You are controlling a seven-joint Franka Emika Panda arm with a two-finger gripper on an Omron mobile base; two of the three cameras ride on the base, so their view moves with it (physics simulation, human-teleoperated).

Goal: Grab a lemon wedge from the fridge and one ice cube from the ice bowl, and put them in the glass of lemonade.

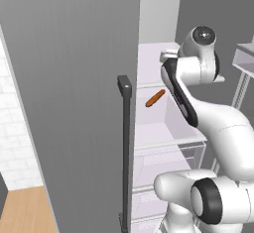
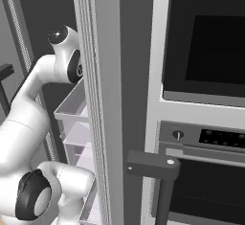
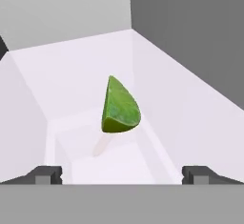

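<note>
From the hand camera I see my gripper (image 3: 122, 174) spread wide, fingertips (image 3: 47, 174) cut off low. Beyond them the lemon wedge (image 3: 119, 107) sits on the fridge's white shelf (image 3: 71, 75). The left base view adds an orange stick (image 1: 155, 98); the arm hides the wedge there.

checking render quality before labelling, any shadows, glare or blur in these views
Hand view: the lemon wedge is sharp, with a faint soft shadow on the white fridge shelf below it; no glare. Left base view: flat even light, and the orange stick has crisp edges. Right base view: the oven window is dark and reflects nothing; edges are slightly soft throughout.
</note>
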